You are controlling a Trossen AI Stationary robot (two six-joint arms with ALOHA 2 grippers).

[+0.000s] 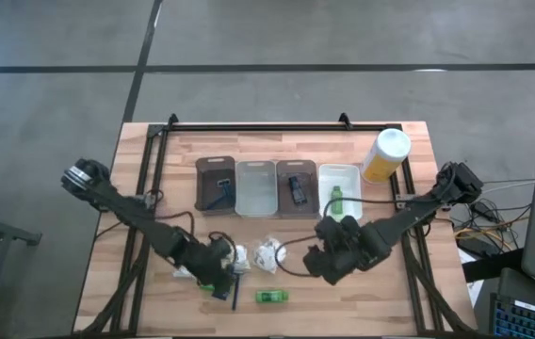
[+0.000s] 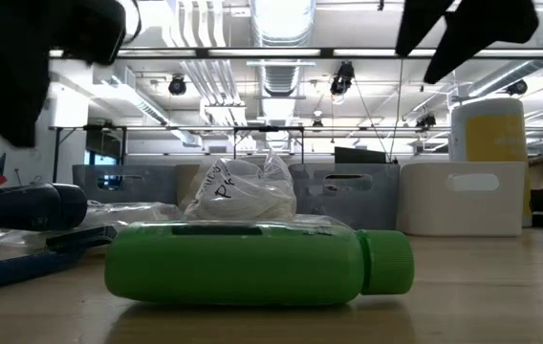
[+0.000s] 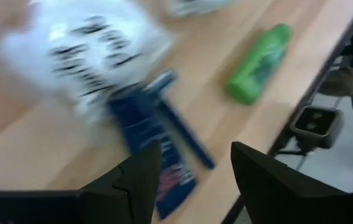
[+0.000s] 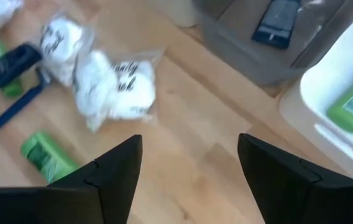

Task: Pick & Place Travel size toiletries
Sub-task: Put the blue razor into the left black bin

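Both arms are dark, nearly black, built of slim jointed links that thicken into blocky wrist housings. The left arm [image 1: 136, 215] ends at a rounded, lighter grey base joint, and thin black cables loop along both arms. The right arm [image 1: 409, 212] looks the same. Each gripper's fingers [image 4: 117, 171] are matte black, broad, flat-faced and angular-edged.

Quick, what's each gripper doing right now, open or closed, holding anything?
Left gripper: open, empty, over the blue razor at the table's front.
Right gripper: open, empty, above bare wood near the white wrapped bundle.
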